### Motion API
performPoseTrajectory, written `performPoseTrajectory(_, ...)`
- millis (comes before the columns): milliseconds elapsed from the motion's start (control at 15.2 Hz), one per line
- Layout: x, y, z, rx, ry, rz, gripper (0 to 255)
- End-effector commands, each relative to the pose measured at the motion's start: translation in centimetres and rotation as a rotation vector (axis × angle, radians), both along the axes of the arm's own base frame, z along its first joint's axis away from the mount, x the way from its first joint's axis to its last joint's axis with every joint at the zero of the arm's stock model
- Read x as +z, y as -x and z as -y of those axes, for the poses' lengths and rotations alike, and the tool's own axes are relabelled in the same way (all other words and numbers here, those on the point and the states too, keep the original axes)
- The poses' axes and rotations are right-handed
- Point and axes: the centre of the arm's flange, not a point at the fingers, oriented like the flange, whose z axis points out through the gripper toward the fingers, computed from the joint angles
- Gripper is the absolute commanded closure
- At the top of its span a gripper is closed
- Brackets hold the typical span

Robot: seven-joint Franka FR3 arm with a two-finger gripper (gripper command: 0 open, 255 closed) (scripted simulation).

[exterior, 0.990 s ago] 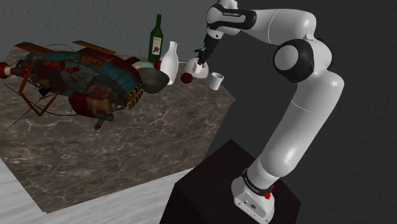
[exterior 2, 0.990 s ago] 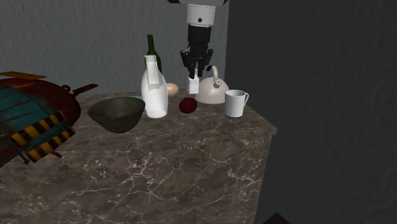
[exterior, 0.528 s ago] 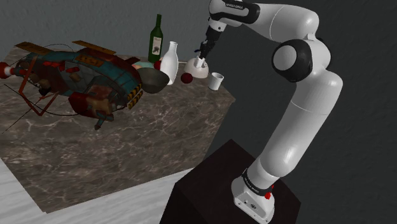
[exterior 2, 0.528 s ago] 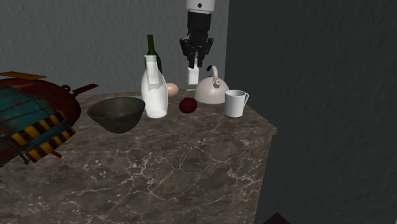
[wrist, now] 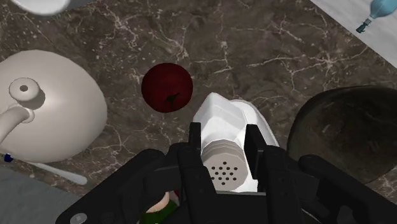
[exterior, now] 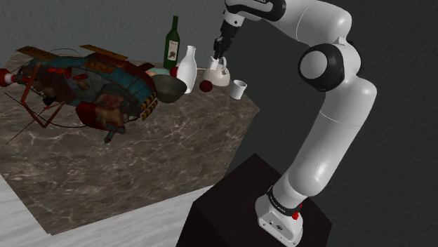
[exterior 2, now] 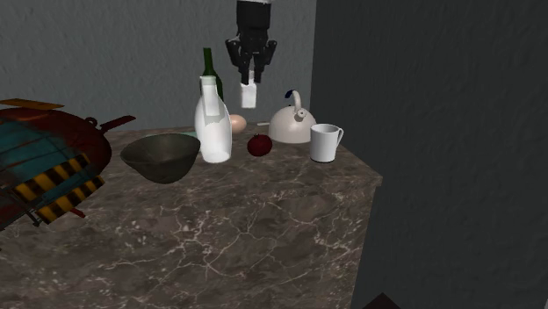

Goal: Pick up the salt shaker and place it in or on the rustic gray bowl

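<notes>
Jaws clasp the white salt shaker [exterior 2: 249, 92] aloft, off to the side of the white bottle [exterior 2: 212, 123] beside the gray bowl [exterior 2: 161, 158].

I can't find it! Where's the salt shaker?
In the second exterior view, the salt shaker hangs in the hand, up in the air, above and between the white jug and the white kettle.

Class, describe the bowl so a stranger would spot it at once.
Start at the dark marble table. On it, the bowl sits between the big rusty model aircraft and the tall white bottle. It alone is dark, wide and open-topped.
</notes>
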Motion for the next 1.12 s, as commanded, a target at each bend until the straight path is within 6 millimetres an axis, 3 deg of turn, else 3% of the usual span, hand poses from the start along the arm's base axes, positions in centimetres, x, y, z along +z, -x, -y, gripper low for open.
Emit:
performPoseTrajectory(0,0.1,-0.6,-2.8,-0.001,0.000,0.000,255)
performPoseTrajectory(1056,2.7,-5.6,-22.7,-0.001,0.000,0.000,255)
